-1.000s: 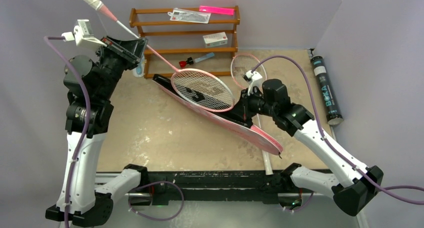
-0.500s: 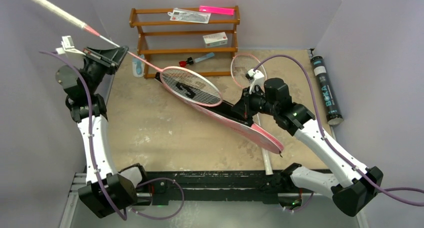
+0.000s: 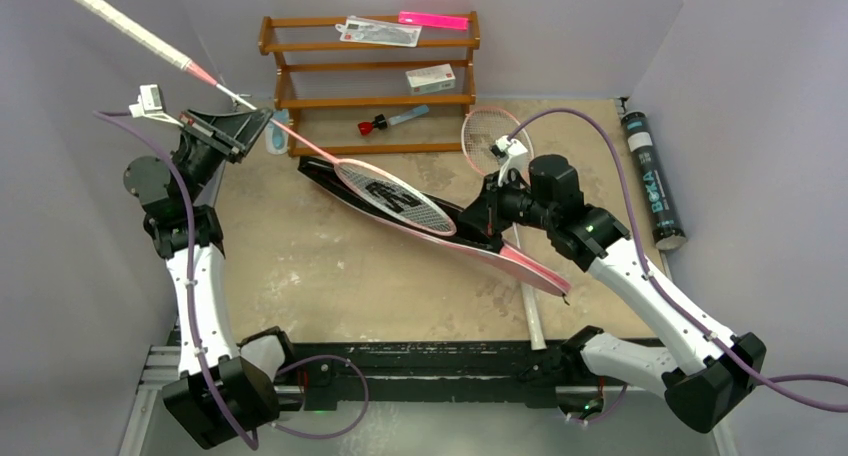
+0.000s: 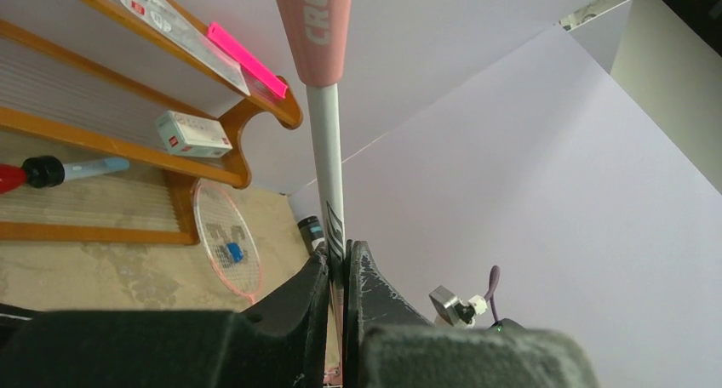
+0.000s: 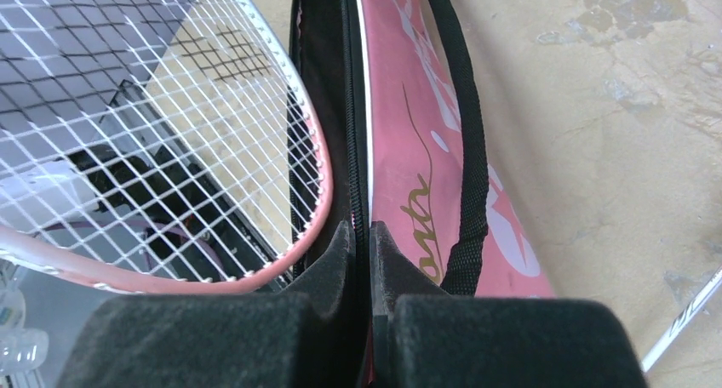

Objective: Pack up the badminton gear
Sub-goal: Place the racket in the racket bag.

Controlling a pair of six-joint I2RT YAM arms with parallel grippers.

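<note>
My left gripper (image 3: 255, 116) (image 4: 340, 256) is shut on the thin shaft of a pink-framed racket (image 3: 395, 196) (image 4: 328, 150). Its white handle points up to the far left. Its strung head (image 5: 170, 107) lies partly inside the open mouth of the long pink bag (image 3: 520, 266) (image 5: 409, 150). My right gripper (image 3: 478, 216) (image 5: 362, 231) is shut on the bag's black zipper edge and holds that side up off the table. A second pink racket (image 3: 485, 136) (image 4: 226, 248) lies by the rack. The black BOKA tube (image 3: 650, 181) (image 4: 308, 231) lies at the right wall.
A brown wooden rack (image 3: 370, 101) (image 4: 85, 141) stands at the back, holding a small white box (image 3: 430, 77), a red-capped item (image 3: 385, 123) and a pink strip (image 3: 433, 20). The second racket's white shaft (image 3: 532, 316) runs under my right arm. Walls close in on both sides.
My left arm swung out to the left and tipped the racket flatter. Its head sank lower into the bag's mouth. The right gripper kept its hold on the bag.
</note>
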